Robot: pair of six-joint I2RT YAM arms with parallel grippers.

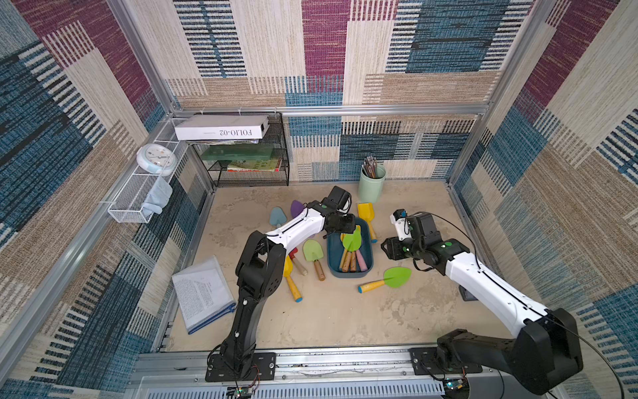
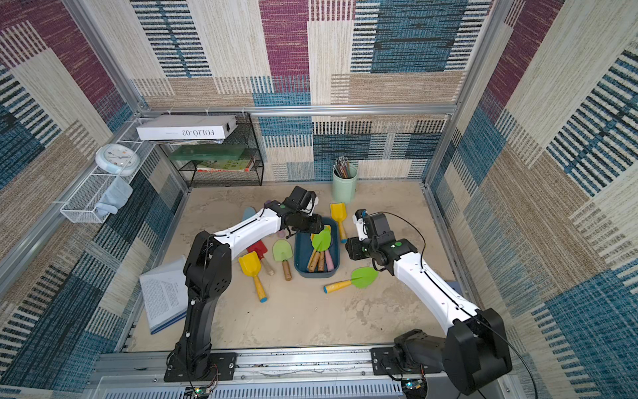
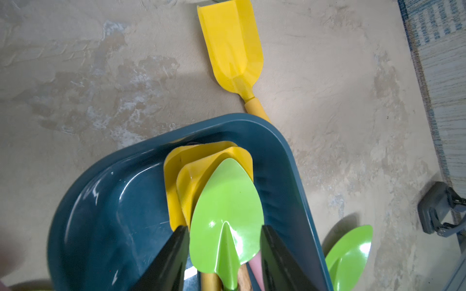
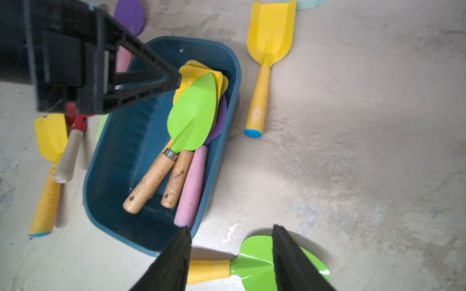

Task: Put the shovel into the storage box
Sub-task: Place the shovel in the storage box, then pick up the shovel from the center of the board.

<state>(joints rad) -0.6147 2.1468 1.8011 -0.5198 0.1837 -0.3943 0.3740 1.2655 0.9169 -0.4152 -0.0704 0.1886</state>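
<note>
Rail (image 1: 345,361) at 6 o'clock carries both arm bases. Open book (image 1: 203,293) at table's 8 o'clock. Yellow shovel (image 2: 250,264), red shovel (image 2: 257,248) and wood-handled green shovel (image 1: 313,251) lie at the box's 9 o'clock, the first two partly under the left arm (image 1: 300,228). Left gripper (image 3: 225,228) hangs over the far end of the storage box (image 1: 349,274), jaws apart, gripping nothing. Green shovel (image 1: 352,239) lies inside, on top of other shovels (image 4: 176,181) along the right wall; left half bare. Second yellow shovel (image 1: 366,214) at box's 1 o'clock, cup (image 1: 371,186) beyond. Right gripper (image 4: 230,228) at 3 o'clock, unclenched, empty. Yellow-handled green shovel (image 1: 397,277) on table at 4 o'clock.
</note>
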